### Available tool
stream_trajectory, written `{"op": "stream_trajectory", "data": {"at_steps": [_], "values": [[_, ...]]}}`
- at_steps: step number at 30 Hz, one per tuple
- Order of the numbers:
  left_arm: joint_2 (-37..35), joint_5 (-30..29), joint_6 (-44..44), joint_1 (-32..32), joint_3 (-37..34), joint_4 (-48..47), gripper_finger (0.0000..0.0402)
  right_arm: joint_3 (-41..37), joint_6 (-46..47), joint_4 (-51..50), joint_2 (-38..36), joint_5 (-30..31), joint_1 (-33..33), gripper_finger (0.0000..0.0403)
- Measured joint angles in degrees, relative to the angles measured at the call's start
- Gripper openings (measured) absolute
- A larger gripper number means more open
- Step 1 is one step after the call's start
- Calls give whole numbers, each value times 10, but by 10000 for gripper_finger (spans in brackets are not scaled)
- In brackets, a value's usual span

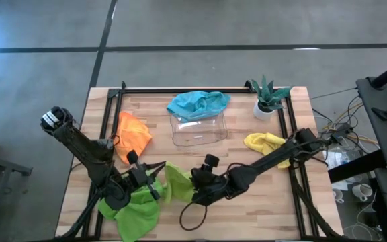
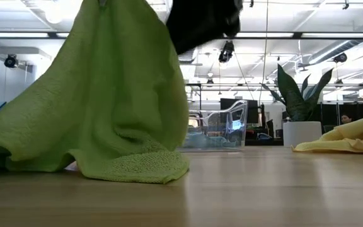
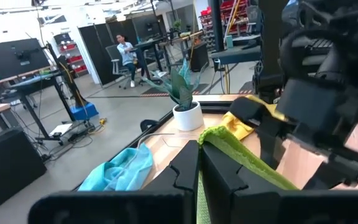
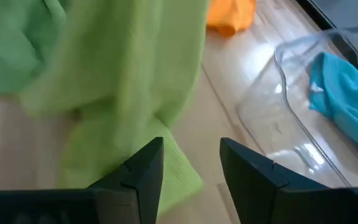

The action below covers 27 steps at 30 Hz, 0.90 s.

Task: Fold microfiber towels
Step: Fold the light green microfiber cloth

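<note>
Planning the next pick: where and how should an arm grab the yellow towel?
The yellow towel lies crumpled at the table's right edge, between the potted plant and the right arm. Probably best to pinch a raised fold on its exposed tray-side end, coming straight down: it has no flat corner showing, and the arm crosses its other end.

Grey concrete floor (image 1: 200,23) around the table; beyond — ceiling strip lights (image 2: 307,36), desks (image 3: 5,106), a seated person (image 3: 124,53).

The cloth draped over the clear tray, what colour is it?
Teal blue cloth on the clear tray; the high view shows it best.
</note>
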Motion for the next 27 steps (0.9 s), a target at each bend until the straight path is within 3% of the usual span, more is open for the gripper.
{"op": "stream_trajectory", "data": {"at_steps": [8,13,21,27], "values": [[0,0,0,0,0,-8,0,-3,83,-57,3,0,20,155],[0,0,0,0,-1,-13,0,-1,102,-30,-2,-9,50,155],[0,-10,0,9,-17,-13,0,-4,-20,86,7,-4,93,155],[-1,-10,-1,14,-22,-5,0,-3,-145,216,49,-30,71,155]]}}
